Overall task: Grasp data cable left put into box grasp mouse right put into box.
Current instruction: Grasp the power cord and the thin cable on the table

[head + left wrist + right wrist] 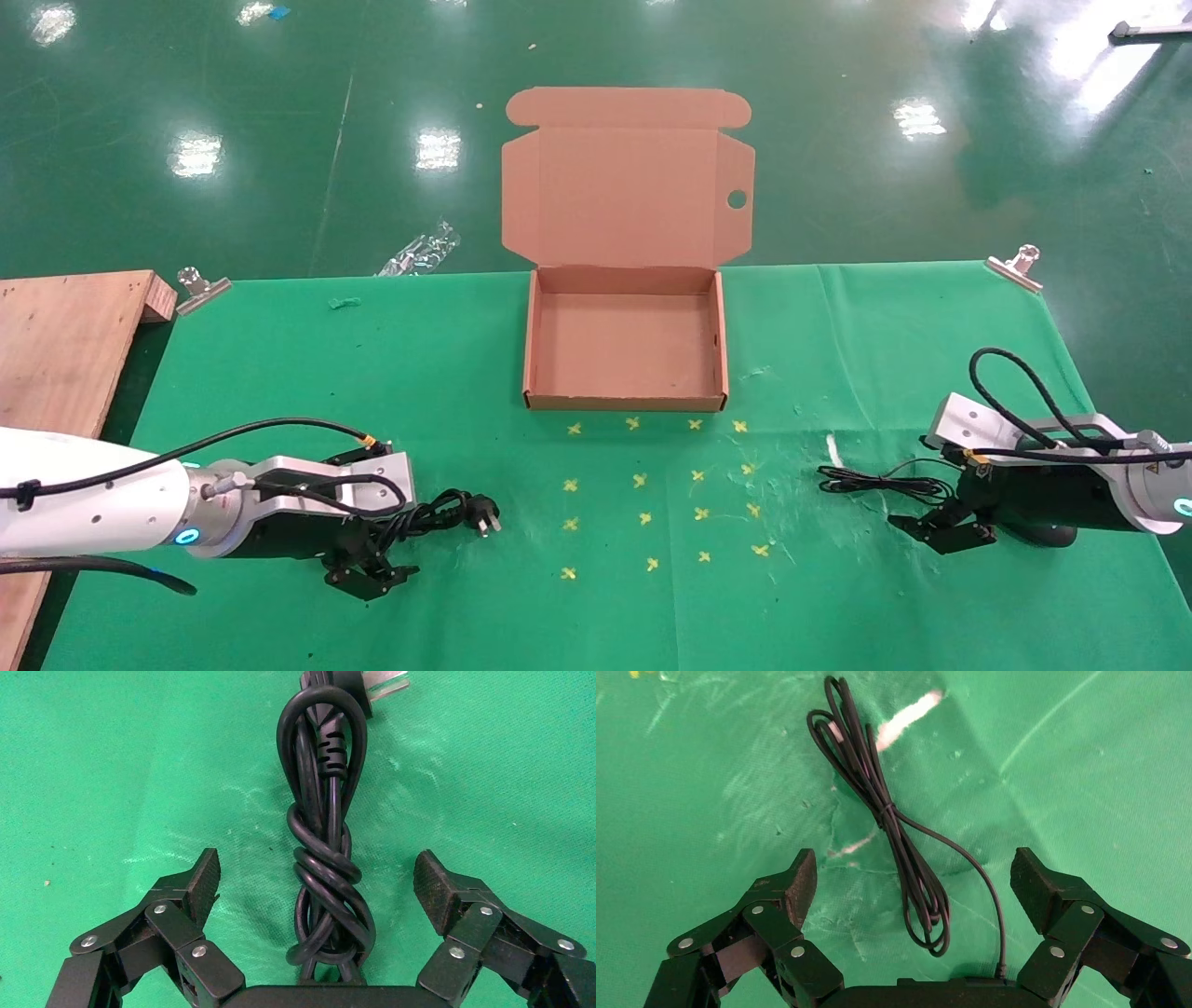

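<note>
Landmark: the box (625,349) lies open on the desk (466,373), in the middle of its far half, lid (626,191) standing up behind the tray, small round hole in the lid's right flap.

Left gripper: the left gripper (371,564) hovers low over the desk, well apart from the box on its near left side. Its fingers (200,881) are spread wide and hold nothing.

Data cable: the data cable (327,860) lies on the desk near-left of the box, a thick black coil twisted round itself. In the left wrist view it runs between the wide-spread fingers, touching neither. Its plug (484,519) with silver prongs points toward the middle of the desk.

Right gripper: the right gripper (941,531) hovers low, well apart from the box on its near right side. Its fingers (1035,885) are wide apart and grip nothing.

Mouse: the mouse (1043,534) is mostly hidden under the right arm; only a dark rounded edge shows.

Mouse wire: the thin black wire (891,825) lies bundled on the desk near-right of the box, between the spread right fingers, touching neither.

Yellow marks: small crosses (652,494) dot the desk just in front of the box.
</note>
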